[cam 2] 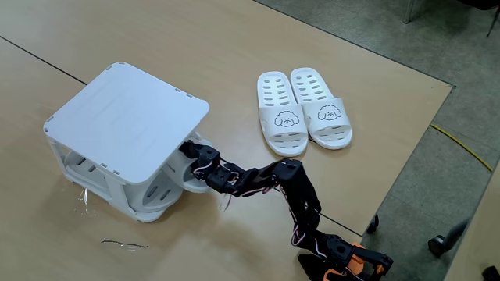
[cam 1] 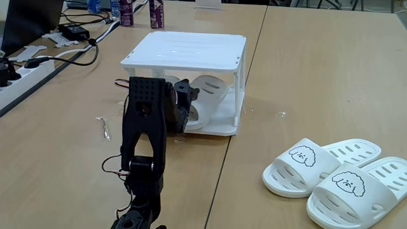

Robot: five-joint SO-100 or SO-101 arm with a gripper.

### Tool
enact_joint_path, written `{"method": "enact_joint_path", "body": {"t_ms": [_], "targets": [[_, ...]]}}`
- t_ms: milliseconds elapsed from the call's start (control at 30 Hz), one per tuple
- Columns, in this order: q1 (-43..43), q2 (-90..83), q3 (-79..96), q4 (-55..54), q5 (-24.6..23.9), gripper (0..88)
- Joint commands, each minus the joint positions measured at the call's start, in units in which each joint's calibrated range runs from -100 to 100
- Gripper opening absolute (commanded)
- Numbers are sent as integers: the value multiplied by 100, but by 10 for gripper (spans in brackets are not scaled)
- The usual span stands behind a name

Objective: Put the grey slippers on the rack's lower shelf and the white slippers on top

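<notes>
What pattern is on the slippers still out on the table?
White slippers with an outlined puppy face, clearest in a fixed view.

grey slippers (cam 1: 206, 95) part-hidden under rack (cam 1: 191, 51) top | gripper tips masked by arm, open or shut unclear | arm base (cam 2: 344, 261) cut by near edge

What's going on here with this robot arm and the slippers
A black robot arm is reaching into the lower shelf of the white rack, its gripper at the grey slippers lying inside. Whether the gripper is open or shut cannot be told. The white slippers sit side by side on the table, apart from the rack. The rack's top is bare.
</notes>
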Motion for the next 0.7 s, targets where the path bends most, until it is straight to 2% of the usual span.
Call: {"method": "enact_joint_path", "body": {"t_ms": [0,233,667], "targets": [[154,511,-1505,134,42,8],[278,1041,-3354,1316,42,8],[237,1723,-3850,1368,42,8]]}}
